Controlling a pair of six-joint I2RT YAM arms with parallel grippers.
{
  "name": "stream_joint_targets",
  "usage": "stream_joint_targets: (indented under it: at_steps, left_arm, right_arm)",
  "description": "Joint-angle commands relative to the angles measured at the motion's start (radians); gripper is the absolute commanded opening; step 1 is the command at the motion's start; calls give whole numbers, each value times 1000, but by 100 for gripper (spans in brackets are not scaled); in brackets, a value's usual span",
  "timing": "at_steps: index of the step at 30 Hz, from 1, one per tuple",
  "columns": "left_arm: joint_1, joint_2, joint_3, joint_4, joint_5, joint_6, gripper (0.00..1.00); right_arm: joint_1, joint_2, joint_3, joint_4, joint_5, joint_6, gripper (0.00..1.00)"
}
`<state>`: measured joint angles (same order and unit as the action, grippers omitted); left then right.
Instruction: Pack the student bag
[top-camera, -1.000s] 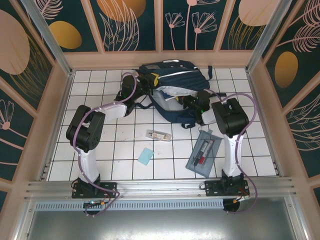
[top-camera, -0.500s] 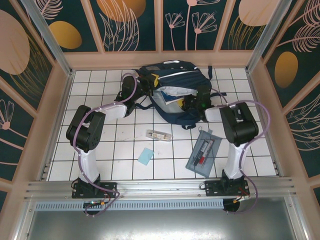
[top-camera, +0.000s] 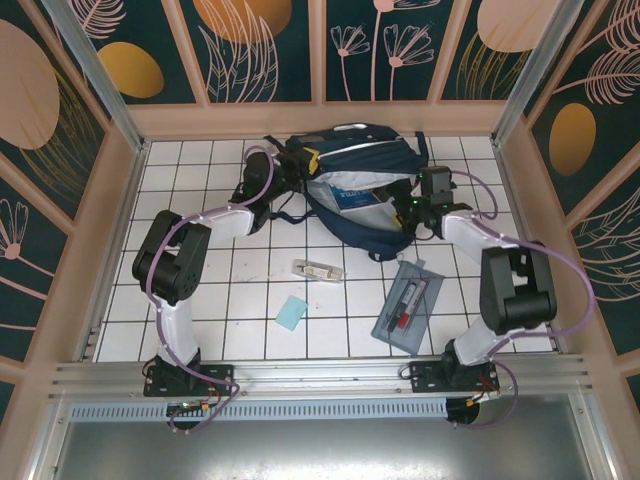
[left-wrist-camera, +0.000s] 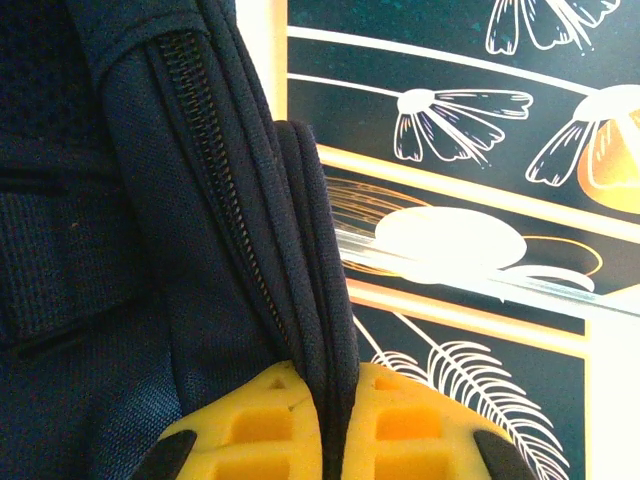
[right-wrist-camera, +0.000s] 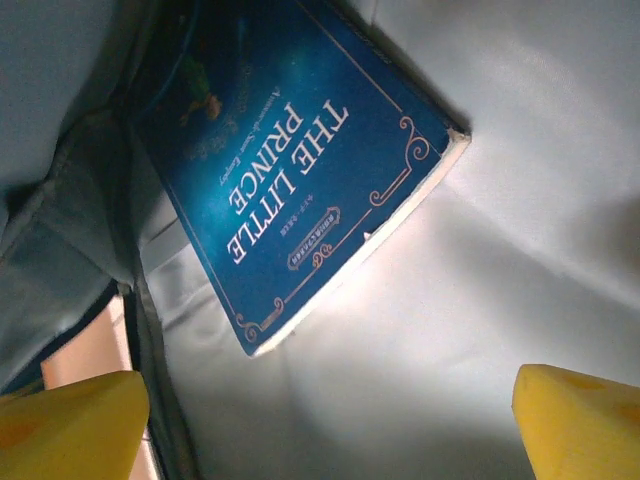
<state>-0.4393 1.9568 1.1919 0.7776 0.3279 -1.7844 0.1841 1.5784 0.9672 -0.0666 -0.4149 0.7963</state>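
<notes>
Seam of student bag (top-camera: 360, 150) tight between left end effector (left-wrist-camera: 323, 418) fingers

Pencil case (top-camera: 408, 305), blue card (top-camera: 292, 312), white object (top-camera: 318, 269) apart on tiles.

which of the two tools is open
The right tool, spread wide over the blue book in the student bag; the left tool is clamped shut on the bag's edge.

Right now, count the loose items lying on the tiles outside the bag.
3: a small pale item in the centre, a light-blue square just nearer, and a grey pencil case to their right. The student bag may hide others.
</notes>
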Motion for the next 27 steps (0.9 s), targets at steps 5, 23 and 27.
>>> stream_joint_targets:
  at_steps: [5, 23, 27]
  left_arm:
    - [62, -65, -43, 118, -18, 60, 0]
    - [172, -20, 72, -51, 141, 222, 0]
    - [227, -70, 100, -268, 161, 388, 57]
  right_arm:
    - [-35, -231, 37, -330, 15, -337, 92]
    - [-43, -367, -118, -102, 22, -320, 86]
    - [-53, -331, -188, 20, -30, -292, 93]
